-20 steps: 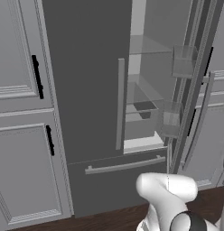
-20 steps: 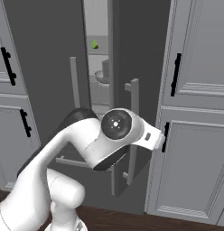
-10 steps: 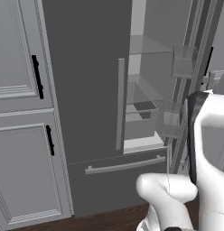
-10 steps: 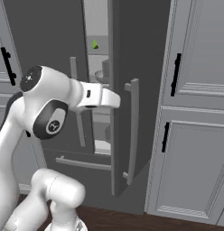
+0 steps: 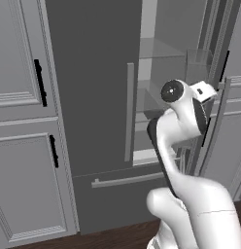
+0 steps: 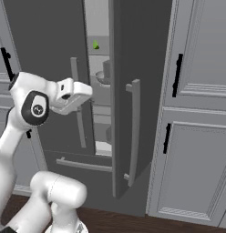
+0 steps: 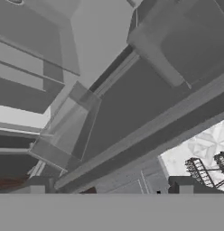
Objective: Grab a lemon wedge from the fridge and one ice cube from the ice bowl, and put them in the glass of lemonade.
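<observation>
the fridge (image 5: 93,73) is dark grey with silver bar handles (image 6: 135,127) and a pale interior. at its 12 o'clock sits a yellow-green lemon wedge (image 6: 95,44). the flanking cabinets (image 6: 197,113) are light grey with black handles (image 5: 40,82).

The white arm with dark joints (image 5: 178,146) rises from its base, bends at a raised elbow and reaches forward at about mid-height. In the right base view the wrist (image 6: 69,95) stretches level, pointing ahead and slightly right. In the hand view the pincer (image 7: 111,189) stands with its two small dark finger tips (image 7: 38,186) wide apart, nothing between them.
</observation>
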### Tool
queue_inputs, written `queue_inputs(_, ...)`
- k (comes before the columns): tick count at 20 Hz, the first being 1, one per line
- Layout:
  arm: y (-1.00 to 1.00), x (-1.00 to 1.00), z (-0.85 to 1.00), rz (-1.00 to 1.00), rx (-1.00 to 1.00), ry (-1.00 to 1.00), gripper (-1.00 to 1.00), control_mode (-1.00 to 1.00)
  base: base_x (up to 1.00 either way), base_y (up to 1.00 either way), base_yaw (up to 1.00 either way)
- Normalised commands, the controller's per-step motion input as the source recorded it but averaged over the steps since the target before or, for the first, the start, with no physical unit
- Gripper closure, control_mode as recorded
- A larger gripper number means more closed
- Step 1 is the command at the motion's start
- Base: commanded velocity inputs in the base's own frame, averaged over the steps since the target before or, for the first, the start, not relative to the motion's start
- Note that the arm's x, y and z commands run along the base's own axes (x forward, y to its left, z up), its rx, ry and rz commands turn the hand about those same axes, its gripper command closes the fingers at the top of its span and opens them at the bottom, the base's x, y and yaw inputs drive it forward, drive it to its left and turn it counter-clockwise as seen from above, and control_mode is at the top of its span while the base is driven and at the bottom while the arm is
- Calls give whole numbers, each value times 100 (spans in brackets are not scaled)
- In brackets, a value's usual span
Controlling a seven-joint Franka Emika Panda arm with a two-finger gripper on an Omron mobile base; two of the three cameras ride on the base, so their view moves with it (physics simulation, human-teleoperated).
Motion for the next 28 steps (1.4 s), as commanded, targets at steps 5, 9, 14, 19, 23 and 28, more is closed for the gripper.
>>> queue_inputs(5, 6, 98, -18, 0, -20, 28, -100, -100, 0, 0, 0)
queue_inputs(9, -6, 50, 0, -3, -20, 35, -100, -100, 0, 0, 0)
queue_inputs(14, -30, 6, -12, -14, -11, 18, -100, -100, 0, 0, 0)
queue_inputs(19, -69, -1, -58, -18, -1, 0, -100, -100, 0, 0, 0)
queue_inputs(23, -79, 0, -64, -17, -1, 0, -100, -100, 0, 0, 0)
queue_inputs(28, -84, 0, -28, -17, -1, -4, -100, -100, 0, 0, 0)
